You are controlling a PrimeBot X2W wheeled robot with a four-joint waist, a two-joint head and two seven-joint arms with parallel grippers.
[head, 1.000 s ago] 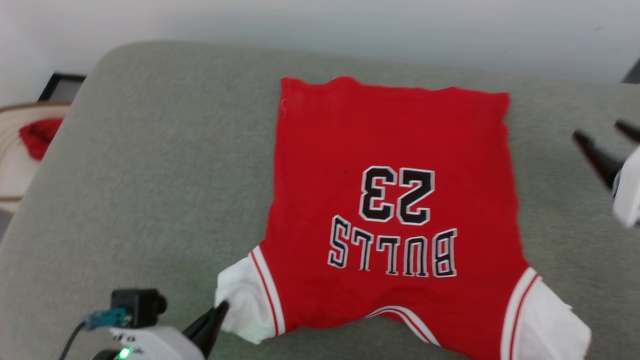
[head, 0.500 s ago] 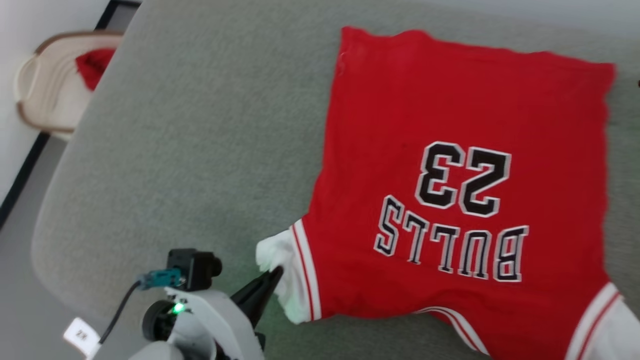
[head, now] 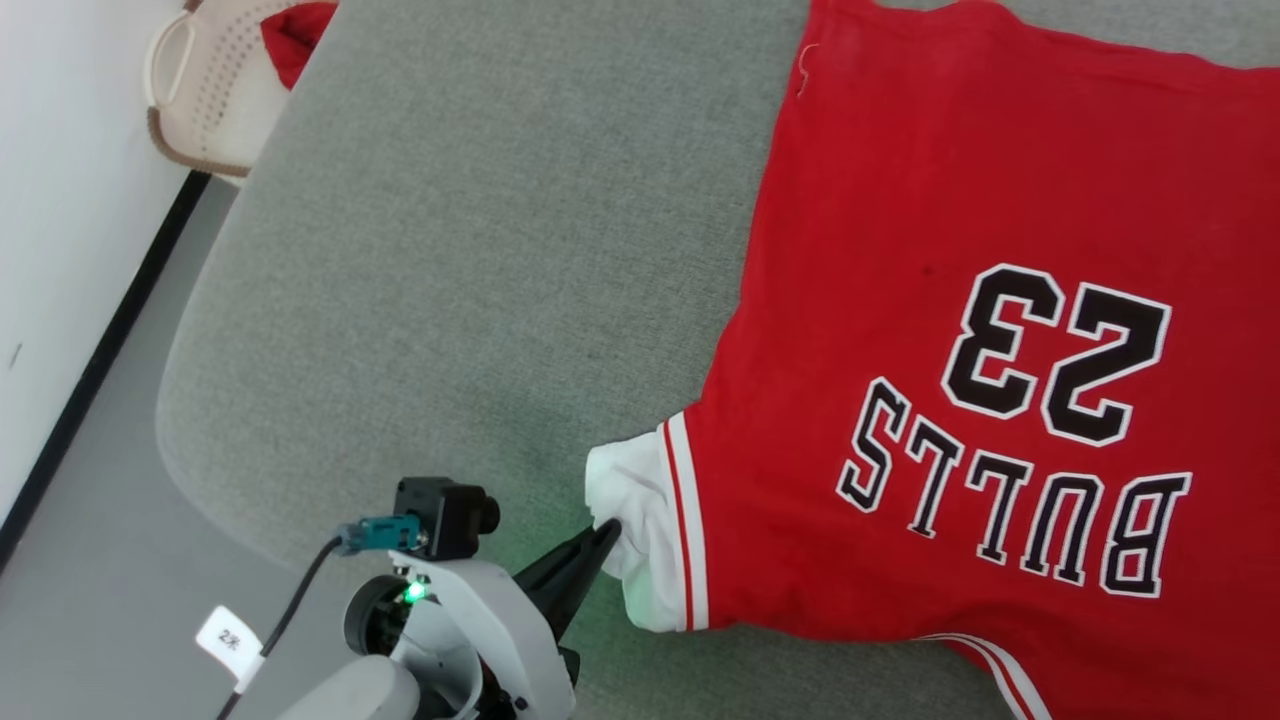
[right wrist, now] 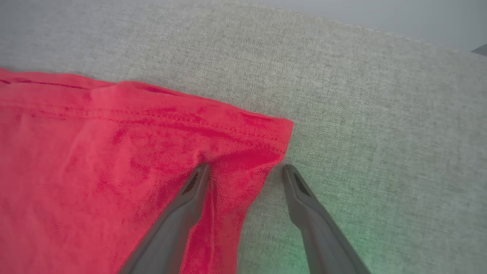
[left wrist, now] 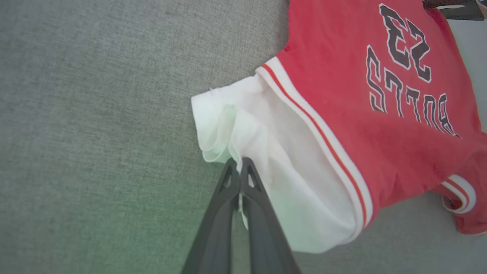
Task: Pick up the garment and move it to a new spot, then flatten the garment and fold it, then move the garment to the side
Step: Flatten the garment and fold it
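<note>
Soft and light, the red jersey shirt with white sleeves (head: 900,250) should drape limply, so edges suit: left gripper (left wrist: 239,164) is pinched on the sleeve edge at its fingertips, right gripper (right wrist: 245,169) stands apart astride a hem corner.

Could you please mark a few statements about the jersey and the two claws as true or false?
1. The left claw is shut on the garment at its white sleeve. True.
2. The right claw is shut on the red hem. False: it is open, one finger over the hem corner, one over the grey cushion.
3. The "BULLS 23" print faces up. True.
4. The garment lies in the basket. False: it lies on the cushion; a small red cloth is with the basket.
</note>
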